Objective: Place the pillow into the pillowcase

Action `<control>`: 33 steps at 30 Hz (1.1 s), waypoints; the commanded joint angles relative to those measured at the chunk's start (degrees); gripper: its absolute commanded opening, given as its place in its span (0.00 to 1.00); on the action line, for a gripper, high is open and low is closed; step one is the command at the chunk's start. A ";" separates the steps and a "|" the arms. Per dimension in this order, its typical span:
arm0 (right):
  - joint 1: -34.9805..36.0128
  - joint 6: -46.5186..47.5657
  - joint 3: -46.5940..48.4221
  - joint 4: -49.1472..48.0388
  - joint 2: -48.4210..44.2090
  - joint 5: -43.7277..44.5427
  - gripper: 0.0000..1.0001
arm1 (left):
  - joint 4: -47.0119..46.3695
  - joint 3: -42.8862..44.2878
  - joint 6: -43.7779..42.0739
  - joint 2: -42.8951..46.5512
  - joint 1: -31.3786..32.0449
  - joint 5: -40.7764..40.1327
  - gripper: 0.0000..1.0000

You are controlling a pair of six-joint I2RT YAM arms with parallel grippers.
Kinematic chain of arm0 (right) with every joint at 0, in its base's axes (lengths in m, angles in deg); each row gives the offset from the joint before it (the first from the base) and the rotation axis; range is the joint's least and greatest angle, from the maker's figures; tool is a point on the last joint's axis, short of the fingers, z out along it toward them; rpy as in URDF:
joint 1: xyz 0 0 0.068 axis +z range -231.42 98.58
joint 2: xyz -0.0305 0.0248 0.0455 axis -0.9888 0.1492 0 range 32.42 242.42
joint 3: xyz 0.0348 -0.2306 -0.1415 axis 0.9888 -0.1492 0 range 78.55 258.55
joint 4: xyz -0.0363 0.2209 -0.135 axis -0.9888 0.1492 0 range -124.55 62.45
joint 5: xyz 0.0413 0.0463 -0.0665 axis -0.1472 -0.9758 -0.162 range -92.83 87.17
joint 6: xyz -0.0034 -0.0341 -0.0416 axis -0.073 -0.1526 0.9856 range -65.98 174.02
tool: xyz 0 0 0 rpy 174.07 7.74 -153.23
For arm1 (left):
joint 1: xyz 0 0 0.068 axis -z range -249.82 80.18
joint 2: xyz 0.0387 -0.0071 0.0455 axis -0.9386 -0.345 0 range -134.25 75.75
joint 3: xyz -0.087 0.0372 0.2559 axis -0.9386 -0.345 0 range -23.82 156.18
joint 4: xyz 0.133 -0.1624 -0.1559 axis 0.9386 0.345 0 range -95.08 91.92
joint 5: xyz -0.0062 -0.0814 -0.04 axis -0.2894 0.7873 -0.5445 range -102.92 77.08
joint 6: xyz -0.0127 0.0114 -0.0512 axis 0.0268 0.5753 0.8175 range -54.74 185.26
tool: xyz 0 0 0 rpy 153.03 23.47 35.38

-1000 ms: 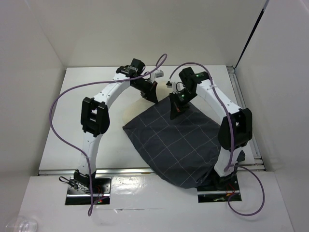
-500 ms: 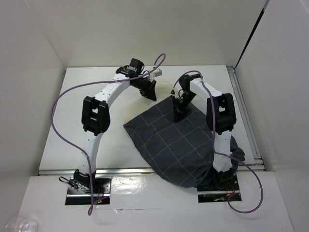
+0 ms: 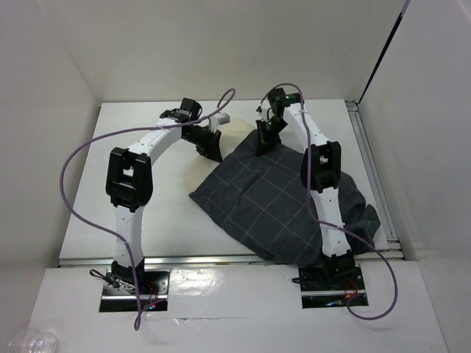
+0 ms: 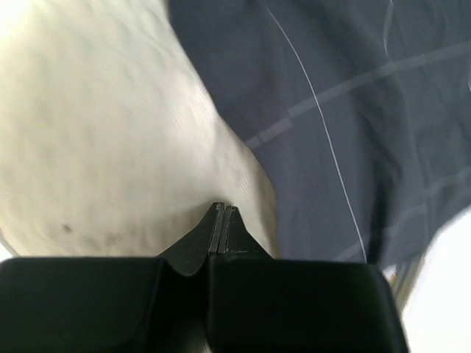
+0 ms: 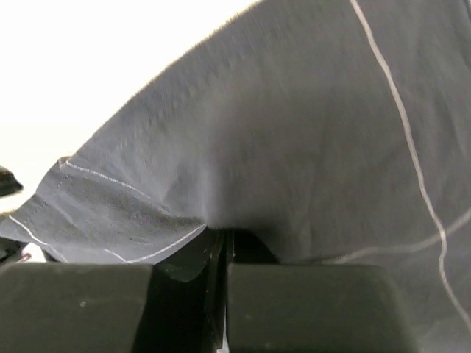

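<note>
The dark charcoal pillowcase point(image 3: 280, 198) with its thin light grid lies spread from mid-table to the right edge. The cream-white pillow point(image 3: 195, 170) shows only as a pale patch at the case's upper left edge; the rest is hidden. In the left wrist view the pillow point(image 4: 96, 132) fills the left and the pillowcase point(image 4: 353, 110) overlaps it on the right. My left gripper point(image 3: 211, 149) is shut with its tips point(image 4: 222, 208) pinched into the pillow's cloth. My right gripper point(image 3: 263, 143) is shut on the pillowcase's far corner point(image 5: 294, 132), with cloth running into the jaws point(image 5: 224, 235).
White walls enclose the table on the left, back and right. A metal rail point(image 3: 368, 162) runs along the right edge. Purple cables point(image 3: 73, 158) loop off both arms. The pillowcase's near right part drapes around the right arm's base point(image 3: 331, 265).
My right gripper has moved back toward the far wall, drawing the pillowcase corner with it. My left gripper has moved left, and a pale strip of pillow now shows beside the case.
</note>
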 commanded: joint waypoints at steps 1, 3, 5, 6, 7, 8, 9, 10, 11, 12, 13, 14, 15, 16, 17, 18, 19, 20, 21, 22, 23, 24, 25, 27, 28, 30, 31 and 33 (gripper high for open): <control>1.67 0.06 3.10 -10.07 2.40 2.95 0.00 | 3.27 -3.38 -0.48 4.62 -0.93 0.04 0.00; 3.51 0.58 3.71 -11.82 2.92 2.95 0.00 | 3.27 -5.57 -0.47 6.12 -0.93 0.04 0.00; 4.57 1.11 4.84 -12.36 3.80 4.96 0.00 | 4.40 -7.42 -0.47 8.58 -1.55 0.57 0.00; 5.35 1.11 5.99 -14.02 4.33 4.97 0.00 | 4.41 -9.34 -0.47 9.46 -1.55 1.18 0.00; 5.36 1.11 6.00 -15.08 5.03 4.97 0.00 | 4.41 -10.32 -0.47 10.51 -1.55 1.18 0.00; 6.67 1.11 6.00 -17.18 5.04 4.97 0.00 | 4.41 -12.07 -0.47 12.35 -1.55 1.18 0.00; 7.29 1.11 6.00 -18.24 5.04 4.97 0.00 | 5.10 -12.69 -0.47 13.15 -1.55 1.18 0.00; 8.08 1.11 4.87 -19.30 4.43 4.45 0.00 | 5.11 -13.40 -0.47 13.85 -1.55 1.70 0.00; 9.83 2.33 4.16 -20.18 4.42 3.83 0.00 | 5.81 -14.01 -0.47 15.25 -1.55 1.71 0.00; 10.80 3.04 3.11 -21.66 3.03 3.83 0.00 | 6.51 -15.24 -0.47 16.05 -1.55 2.84 0.00; 11.77 3.74 2.49 -22.20 2.50 3.83 0.00 | 6.52 -15.86 -0.47 16.75 -1.55 2.85 0.00; 13.69 5.05 1.78 -22.73 1.79 3.30 0.00 | 6.52 -16.56 0.05 17.54 -1.55 3.72 0.00; 14.50 5.67 1.17 -22.73 1.18 2.78 0.00 | 7.04 -17.79 0.06 19.03 -1.55 3.73 0.00; 15.20 5.68 -0.32 -22.73 -0.31 2.16 0.00 | 7.05 -18.41 0.75 19.74 -1.55 5.56 0.00; 16.34 6.38 -0.94 -22.13 -1.02 1.46 0.00 | 7.57 -19.11 0.76 20.44 -1.55 6.36 0.00; 16.35 6.38 -1.73 -21.34 -1.72 0.84 0.00 | 7.57 -19.64 0.76 21.15 -1.55 7.24 0.00; 16.35 6.38 -3.65 -18.89 -3.03 0.05 0.00 | 6.96 -20.86 1.54 23.07 -1.55 7.25 0.00; 16.87 6.38 -7.67 -17.21 -5.31 -0.48 0.00 | 5.74 -22.27 3.55 24.31 -2.24 7.25 0.00; 16.88 6.91 -10.67 -17.20 -7.16 -0.48 0.00 | 3.81 -23.15 5.31 25.62 -2.25 5.59 0.01; 16.88 7.43 -13.57 -17.20 -8.92 -0.48 0.00 | 1.53 -23.77 6.98 27.12 -2.86 3.75 0.06; 16.88 8.05 -16.13 -16.68 -10.68 0.22 0.00 | -2.84 -24.30 8.48 29.48 -2.86 -0.88 0.14; 16.88 8.58 -18.41 -16.15 -12.26 1.01 0.00 | -4.89 -24.30 11.19 30.29 -3.65 -3.45 0.27; 16.88 9.36 -22.79 -15.62 -15.49 1.80 0.00 | -6.39 -24.30 12.00 30.29 -4.61 -5.65 0.31; 15.56 10.07 -25.89 -15.09 -17.98 4.08 0.00 | -8.76 -23.34 13.67 30.29 -5.85 -9.88 0.49; 15.56 10.08 -27.82 -15.09 -19.73 5.05 0.00 | -9.30 -22.20 14.55 30.29 -7.07 -11.46 0.54; 13.29 8.94 -27.84 -15.87 -20.27 8.04 0.04 | -10.61 -21.67 16.22 28.72 -8.31 -15.24 0.67; 12.49 8.93 -26.10 -16.40 -20.88 8.04 0.14 | -10.62 -20.88 17.01 28.10 -8.92 -16.65 0.74; 11.17 7.27 -21.71 -17.02 -20.02 4.98 0.38 | -11.14 -20.87 17.02 26.62 -9.54 -19.12 0.74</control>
